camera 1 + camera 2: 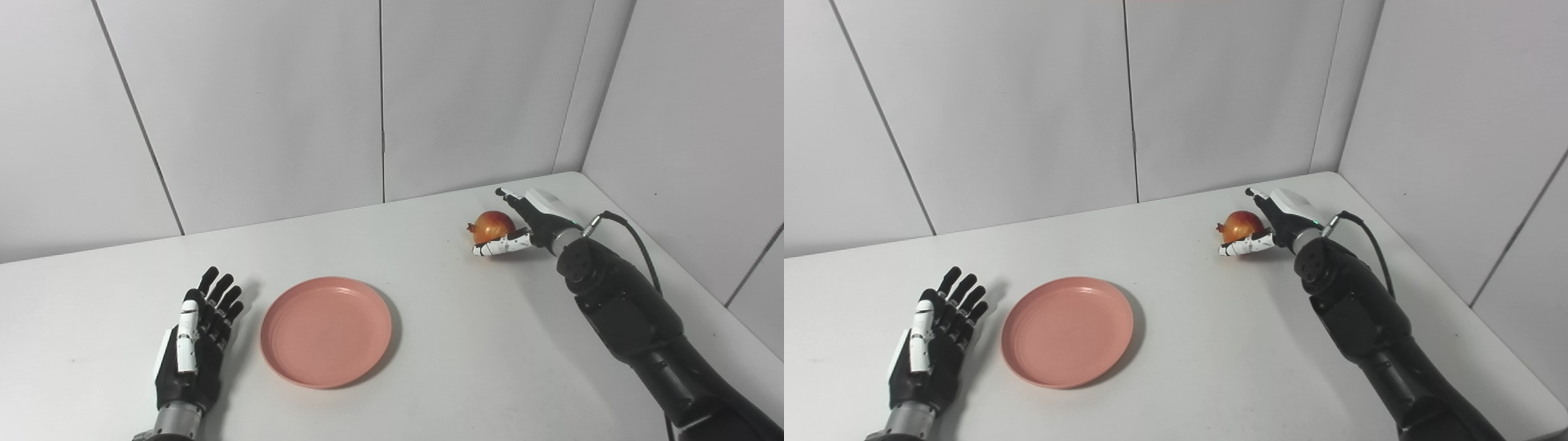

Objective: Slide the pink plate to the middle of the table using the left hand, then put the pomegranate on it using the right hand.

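While the left hand (195, 343) lies spread beside the plate (326, 331) near the table's (429, 380) front edge, the right hand (520, 229) cups the pomegranate (492, 225) toward the far right corner, grip unconfirmed. Round, firm, likely heavy: grasp around its middle.

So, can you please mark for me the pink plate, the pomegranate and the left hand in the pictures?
pink plate (326, 331): left eye view, the flat centre of the plate.
pomegranate (1240, 225): right eye view, the visible red-orange skin.
left hand (195, 340): left eye view, the back of the hand.
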Controlling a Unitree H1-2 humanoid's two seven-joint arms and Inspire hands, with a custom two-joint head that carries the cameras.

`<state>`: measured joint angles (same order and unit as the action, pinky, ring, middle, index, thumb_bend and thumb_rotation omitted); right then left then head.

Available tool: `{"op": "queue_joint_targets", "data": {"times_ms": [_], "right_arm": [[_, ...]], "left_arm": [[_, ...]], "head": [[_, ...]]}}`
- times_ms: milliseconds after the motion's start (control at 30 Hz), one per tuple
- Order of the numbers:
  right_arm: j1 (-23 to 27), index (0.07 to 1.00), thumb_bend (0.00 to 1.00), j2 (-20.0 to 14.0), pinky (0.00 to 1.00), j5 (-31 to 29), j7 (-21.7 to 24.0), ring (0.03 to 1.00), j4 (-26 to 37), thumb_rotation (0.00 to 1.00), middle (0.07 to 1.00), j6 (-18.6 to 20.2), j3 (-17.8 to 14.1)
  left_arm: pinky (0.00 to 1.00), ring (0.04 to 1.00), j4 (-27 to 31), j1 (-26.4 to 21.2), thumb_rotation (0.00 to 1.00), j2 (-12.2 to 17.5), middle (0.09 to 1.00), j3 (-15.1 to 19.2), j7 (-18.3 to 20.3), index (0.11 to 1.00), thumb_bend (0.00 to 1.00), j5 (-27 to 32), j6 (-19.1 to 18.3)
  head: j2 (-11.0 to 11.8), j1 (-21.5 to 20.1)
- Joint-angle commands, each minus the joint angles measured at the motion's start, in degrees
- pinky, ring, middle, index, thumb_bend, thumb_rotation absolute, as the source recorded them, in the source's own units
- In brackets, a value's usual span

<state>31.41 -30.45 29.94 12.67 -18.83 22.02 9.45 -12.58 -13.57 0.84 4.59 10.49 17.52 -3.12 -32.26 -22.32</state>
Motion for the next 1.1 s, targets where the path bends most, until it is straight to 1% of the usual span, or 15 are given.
{"op": "queue_joint_targets", "data": {"times_ms": [0, 33, 300, 433, 500, 533, 600, 700, 900, 1000, 1067], "right_arm": [[4.2, 0.935, 1.0, -1.3, 0.83, 0.1, -1.3, 0.914, -0.2, 0.43, 0.939, -1.5, -0.5], [4.4, 0.934, 1.0, -1.3, 0.83, 0.1, -1.3, 0.911, -0.6, 0.43, 0.938, -1.5, -0.4], [5.4, 0.918, 1.0, -0.9, 0.78, 0.2, -1.4, 0.88, -2.6, 0.42, 0.917, -1.0, 0.1], [6.0, 0.917, 1.0, -0.7, 0.79, 0.0, -1.2, 0.88, -3.8, 0.41, 0.916, -1.4, 0.4], [6.1, 0.912, 1.0, -0.5, 0.77, -0.1, -1.1, 0.87, -4.2, 0.41, 0.906, -1.4, 0.6], [6.2, 0.909, 1.0, -0.4, 0.75, -0.1, -1.1, 0.855, -4.3, 0.41, 0.893, -1.3, 0.6], [6.3, 0.907, 1.0, -0.2, 0.75, -0.4, -1.1, 0.851, -4.6, 0.4, 0.889, -1.2, 0.6], [6.5, 0.9, 1.0, -0.1, 0.76, -0.5, -1.1, 0.859, -5.0, 0.39, 0.891, -1.7, 0.9], [6.8, 0.893, 1.0, 0.1, 0.73, -0.9, -1.2, 0.822, -5.8, 0.37, 0.864, -2.8, 1.4], [6.8, 0.888, 0.98, 0.0, 0.74, -1.3, -1.1, 0.82, -6.0, 0.35, 0.861, -3.8, 1.5], [6.8, 0.864, 0.96, -0.1, 0.73, -1.4, -1.3, 0.809, -6.0, 0.34, 0.849, -4.5, 1.7]], "left_arm": [[0.94, 0.929, -1.4, 1.5, 1.0, 0.9, 0.931, 0.2, 0.1, 0.922, 0.39, -0.2, -1.3], [0.94, 0.927, -1.3, 1.5, 1.0, 0.9, 0.93, 0.2, 0.1, 0.921, 0.4, -0.2, -1.4], [0.94, 0.927, -0.8, 1.7, 1.0, 1.0, 0.931, 0.1, 0.0, 0.922, 0.4, -0.1, -1.6], [0.94, 0.929, -0.9, 1.7, 1.0, 1.1, 0.933, -0.1, 0.3, 0.924, 0.4, -0.2, -1.6], [0.95, 0.929, -0.8, 1.8, 1.0, 1.0, 0.932, -0.1, 0.2, 0.923, 0.4, -0.2, -1.5], [0.95, 0.928, -0.8, 1.8, 1.0, 0.9, 0.93, -0.1, 0.1, 0.923, 0.4, -0.2, -1.5], [0.94, 0.927, -0.8, 1.8, 1.0, 0.9, 0.93, -0.2, 0.1, 0.922, 0.4, -0.3, -1.6], [0.94, 0.925, -0.6, 1.8, 1.0, 0.8, 0.929, -0.2, -0.2, 0.921, 0.4, -0.5, -1.8], [0.94, 0.924, -0.7, 1.7, 1.0, 0.8, 0.927, -0.3, -0.2, 0.919, 0.4, -0.5, -1.9], [0.94, 0.927, -0.5, 1.8, 1.0, 0.8, 0.93, -0.4, -0.2, 0.922, 0.41, -0.6, -1.9], [0.94, 0.924, -0.6, 1.8, 1.0, 0.8, 0.928, -0.5, -0.2, 0.919, 0.41, -0.7, -1.8]], "head": [[-0.1, 0.1], [-0.3, 0.1], [-0.5, 0.1], [-0.5, 0.3], [-0.5, 0.5], [-0.5, 0.5], [-0.5, 0.5], [-0.5, 0.6], [-0.5, 0.8], [-0.6, 0.8], [-0.6, 0.8]]}}
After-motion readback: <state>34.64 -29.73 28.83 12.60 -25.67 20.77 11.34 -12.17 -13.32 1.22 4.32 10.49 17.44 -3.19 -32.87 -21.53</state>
